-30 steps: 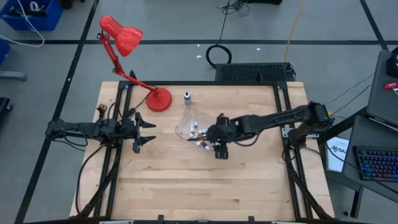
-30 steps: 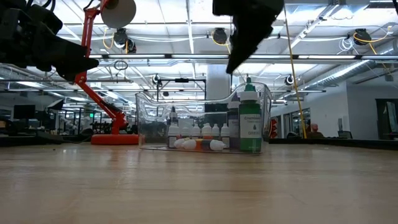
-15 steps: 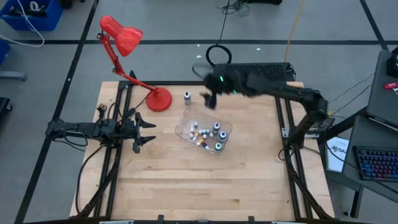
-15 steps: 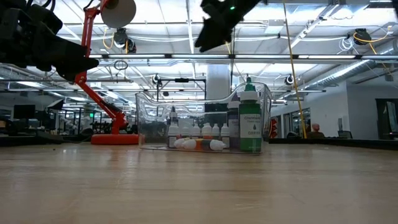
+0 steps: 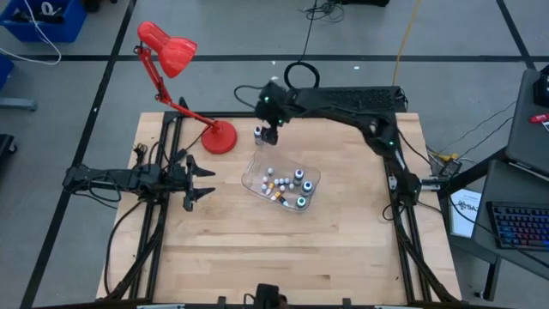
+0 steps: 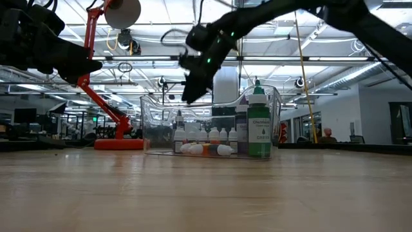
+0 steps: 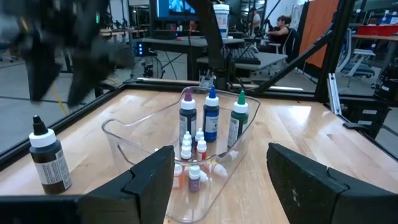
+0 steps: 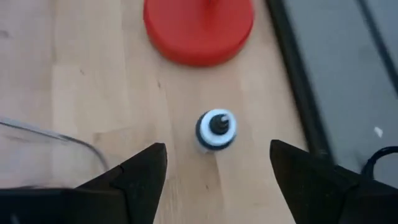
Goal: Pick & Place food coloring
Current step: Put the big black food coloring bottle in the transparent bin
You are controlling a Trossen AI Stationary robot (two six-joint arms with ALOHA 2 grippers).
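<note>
The dark food coloring bottle (image 5: 258,133) stands upright on the bench (image 5: 343,249), between the red lamp base (image 5: 220,137) and the clear tray (image 5: 257,165) holding the other bottles. The right gripper (image 5: 272,123) hovers just above it, fingers spread wide and empty. The left gripper (image 5: 196,181) waits wide open near the bench's left edge.

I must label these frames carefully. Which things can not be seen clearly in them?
- Right gripper, high view: fingertips too small and dark to separate.
- Small bottles in the clear tray, left wrist view: colours unclear, they overlap.
- Lone bottle, right wrist view: seen only from above, label hidden.

An open-plan lab: ceiling pipes (image 6: 335,61), desks (image 7: 249,59), monitor (image 7: 177,7).
</note>
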